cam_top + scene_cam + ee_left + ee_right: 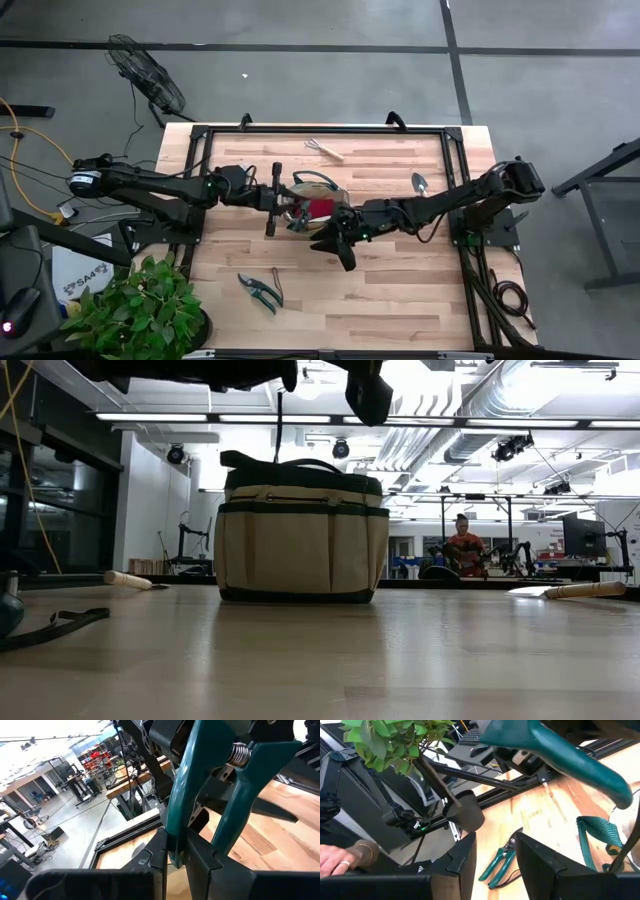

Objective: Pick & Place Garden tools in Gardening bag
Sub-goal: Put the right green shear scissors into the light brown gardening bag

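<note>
Clearly the pruning shears (181,795) are the thing in hand: their teal handles and spring sit clamped in the left end effector (176,854), whose fingers are pinched narrow around them. In the high view their long axis runs crosswise to the left arm, and the gardening bag (300,186) lies straight ahead of that end effector, just beyond its fingertips, so the drop, as I judge it, needs only a short reach forward over the rim. The bag's mouth is open, and something red, seemingly the glove (320,207), already lies inside.

The right end effector (342,250) hovers just beside the bag on the far side from the left one, fingers partly apart and holding nothing. A second pair of shears (262,290) lies on the worktop (400,290) out ahead of it, apart from the bag. A trowel (420,183) lies back along the right arm, and the rake (325,149) is well beyond the bag.
</note>
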Controlling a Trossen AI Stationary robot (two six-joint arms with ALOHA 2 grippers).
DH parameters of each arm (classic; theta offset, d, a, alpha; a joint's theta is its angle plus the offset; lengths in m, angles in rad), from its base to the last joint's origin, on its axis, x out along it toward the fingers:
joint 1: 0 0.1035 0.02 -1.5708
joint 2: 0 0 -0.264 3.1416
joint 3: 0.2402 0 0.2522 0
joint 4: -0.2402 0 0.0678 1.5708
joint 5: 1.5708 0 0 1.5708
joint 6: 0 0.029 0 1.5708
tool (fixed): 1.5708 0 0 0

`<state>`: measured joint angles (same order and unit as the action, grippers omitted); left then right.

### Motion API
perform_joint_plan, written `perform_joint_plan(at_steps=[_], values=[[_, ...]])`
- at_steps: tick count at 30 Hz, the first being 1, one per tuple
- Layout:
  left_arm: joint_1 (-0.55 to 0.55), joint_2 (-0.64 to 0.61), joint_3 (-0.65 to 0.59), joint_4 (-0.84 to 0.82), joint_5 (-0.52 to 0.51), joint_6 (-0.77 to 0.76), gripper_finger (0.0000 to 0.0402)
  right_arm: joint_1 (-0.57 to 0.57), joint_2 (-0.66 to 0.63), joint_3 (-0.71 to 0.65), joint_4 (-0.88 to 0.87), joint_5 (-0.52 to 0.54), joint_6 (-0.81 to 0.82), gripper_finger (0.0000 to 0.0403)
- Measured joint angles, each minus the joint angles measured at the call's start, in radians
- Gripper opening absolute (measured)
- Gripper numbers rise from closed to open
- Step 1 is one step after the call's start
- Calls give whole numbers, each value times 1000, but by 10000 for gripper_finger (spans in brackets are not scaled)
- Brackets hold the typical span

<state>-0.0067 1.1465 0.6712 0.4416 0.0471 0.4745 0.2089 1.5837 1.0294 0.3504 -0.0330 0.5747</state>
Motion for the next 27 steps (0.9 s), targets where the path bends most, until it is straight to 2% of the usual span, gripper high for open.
perform_joint_plan(at_steps=[8,14,20,25,27], values=[[0,-17,0,-28,-58,116,33,-1,-9,0,-11,-64,63,126],[0,-46,0,-26,-62,213,33,-1,-53,0,-37,-57,83,126],[0,-71,0,-24,-62,303,33,-1,-124,0,-76,83,64,126],[-18,-74,0,-25,-64,454,33,-1,-145,2,-69,282,56,126],[-40,-74,0,-26,-78,530,33,-1,-142,2,-70,323,64,126]])
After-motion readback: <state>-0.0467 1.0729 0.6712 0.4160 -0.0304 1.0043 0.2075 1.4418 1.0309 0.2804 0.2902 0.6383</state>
